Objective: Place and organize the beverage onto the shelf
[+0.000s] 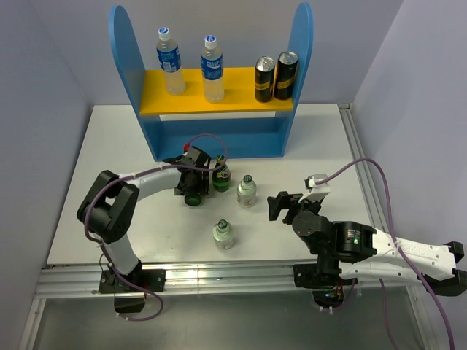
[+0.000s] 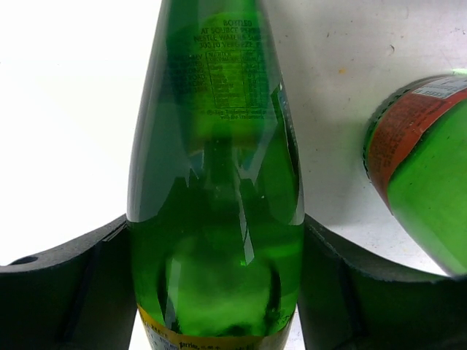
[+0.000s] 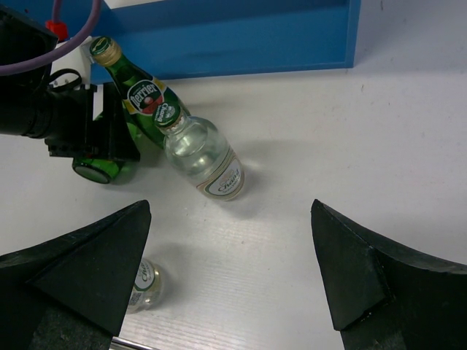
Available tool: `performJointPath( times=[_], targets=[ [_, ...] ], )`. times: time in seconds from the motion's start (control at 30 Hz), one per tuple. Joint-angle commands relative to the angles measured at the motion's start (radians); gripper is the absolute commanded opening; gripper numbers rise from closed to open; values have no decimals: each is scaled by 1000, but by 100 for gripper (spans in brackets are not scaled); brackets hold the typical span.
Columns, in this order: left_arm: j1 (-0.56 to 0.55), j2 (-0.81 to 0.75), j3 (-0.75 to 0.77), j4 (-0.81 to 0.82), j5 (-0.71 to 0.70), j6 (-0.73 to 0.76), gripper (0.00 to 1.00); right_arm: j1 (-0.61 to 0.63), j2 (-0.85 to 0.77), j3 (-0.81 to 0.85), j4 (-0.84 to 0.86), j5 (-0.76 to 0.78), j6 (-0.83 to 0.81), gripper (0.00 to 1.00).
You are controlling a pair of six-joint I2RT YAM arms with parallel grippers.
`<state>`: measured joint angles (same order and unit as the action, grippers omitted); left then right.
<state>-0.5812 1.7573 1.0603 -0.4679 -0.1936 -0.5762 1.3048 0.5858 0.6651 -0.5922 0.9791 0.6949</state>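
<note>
Right claw point(image 1: 279, 205) hangs released, empty. Beyond it, left claw point(image 1: 191, 179) grasps 1 green bottle point(image 2: 215, 219), tipped beside its twin point(image 1: 221, 175). I'd firm that grip, lift it upright, then stand it on the shelf's point(image 1: 219, 138) blue base.

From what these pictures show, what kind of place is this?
Probably a robot test bench in a lab, not a real shop: a white table boxed in by plain walls, a left arm and a right arm bolted to a metal rail, and a small blue shelf.
</note>
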Motion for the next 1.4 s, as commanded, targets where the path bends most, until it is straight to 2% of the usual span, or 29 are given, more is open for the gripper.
performJointPath(
  times=[0.0, 0.17, 0.27, 0.43, 0.57, 0.6, 0.7, 0.73, 0.8, 0.83, 0.9, 1.07, 1.23, 1.27, 1.3, 1.37],
  targets=[
    [-6, -5, -48, 40, -13, -37, 0, 7, -4, -4, 5, 27, 21, 97],
    [-46, -162, -63, 28, -286, -102, 0, 5, -3, -4, 14, 24, 11, 97],
    [-84, -324, -78, 43, -418, -146, 0, 7, 2, 2, 17, 24, 8, 97],
    [-108, -504, -123, 109, -602, -169, 0, 7, 8, 2, 35, 26, -3, 97],
    [-114, -636, -264, 348, -710, -97, 0, 7, 17, -4, 64, 39, -3, 97],
    [-114, -647, -290, 497, -731, -46, 0, 5, 17, -10, 72, 40, -3, 97],
    [-114, -654, -388, 717, -819, 64, 0, 5, 25, -13, 98, 47, -15, 97],
    [-114, -651, -414, 894, -836, 103, 0, 7, 28, -13, 101, 49, -20, 97],
    [-108, -616, -457, 1027, -849, 188, 0, 7, 34, -7, 103, 62, -23, 97],
    [-103, -595, -464, 1157, -862, 215, 0, 7, 34, -6, 107, 67, -26, 97],
    [-94, -517, -464, 1274, -866, 294, 0, 7, 32, -5, 115, 81, -35, 97],
    [-39, -311, -481, 1715, -746, 439, 0, 7, 16, -24, 141, 98, -55, 97],
    [-26, -128, -419, 1954, -676, 542, 0, 7, -12, -39, 143, 127, -67, 97],
    [-23, -70, -419, 2014, -666, 600, 0, 7, -18, -44, 143, 130, -67, 97],
    [-25, -38, -419, 2157, -649, 630, 0, 7, -23, -47, 144, 133, -67, 97],
    [-26, 72, -402, 2290, -626, 721, 0, 7, -40, -53, 154, 138, -72, 97]
  ],
)
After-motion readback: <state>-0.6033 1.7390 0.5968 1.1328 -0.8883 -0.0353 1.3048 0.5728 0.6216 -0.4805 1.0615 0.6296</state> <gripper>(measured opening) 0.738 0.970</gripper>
